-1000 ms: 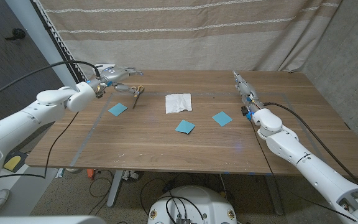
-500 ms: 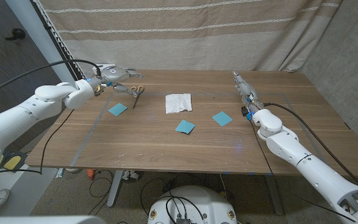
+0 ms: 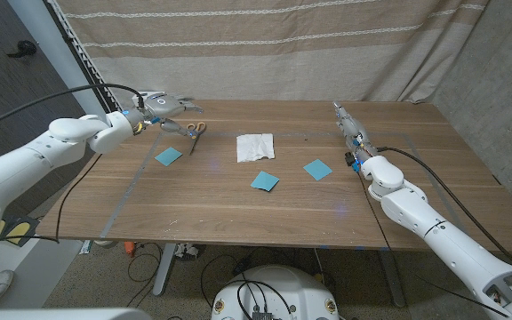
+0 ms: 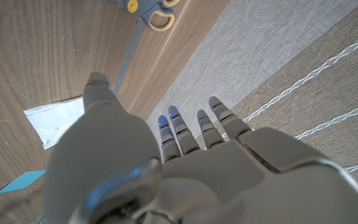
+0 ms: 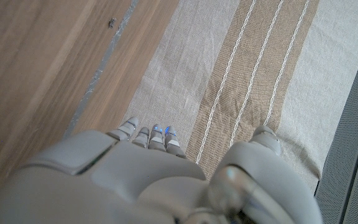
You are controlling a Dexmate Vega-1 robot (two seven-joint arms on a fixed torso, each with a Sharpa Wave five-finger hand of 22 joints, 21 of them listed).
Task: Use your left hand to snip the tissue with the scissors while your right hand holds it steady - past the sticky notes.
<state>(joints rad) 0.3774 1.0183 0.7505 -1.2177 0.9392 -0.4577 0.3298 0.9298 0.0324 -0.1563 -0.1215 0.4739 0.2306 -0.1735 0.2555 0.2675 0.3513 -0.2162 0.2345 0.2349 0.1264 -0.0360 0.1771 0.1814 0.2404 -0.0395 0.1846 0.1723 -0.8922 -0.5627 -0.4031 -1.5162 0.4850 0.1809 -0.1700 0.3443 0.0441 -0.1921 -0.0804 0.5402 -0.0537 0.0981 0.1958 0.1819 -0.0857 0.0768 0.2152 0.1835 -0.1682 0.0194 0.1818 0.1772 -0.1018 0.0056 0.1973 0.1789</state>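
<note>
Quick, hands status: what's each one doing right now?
Left hand: open, holding nothing, beside the scissors.
Right hand: open, empty, at the table's right side.

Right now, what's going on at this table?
Nothing has been picked up yet. The left hand hovers open at the table's far left, just beside the scissors, which lie on the wood untouched. The right hand stands open near the far right edge, well away from the white tissue in the middle. Three blue sticky notes lie on the table nearer the robot than the tissue.
</note>
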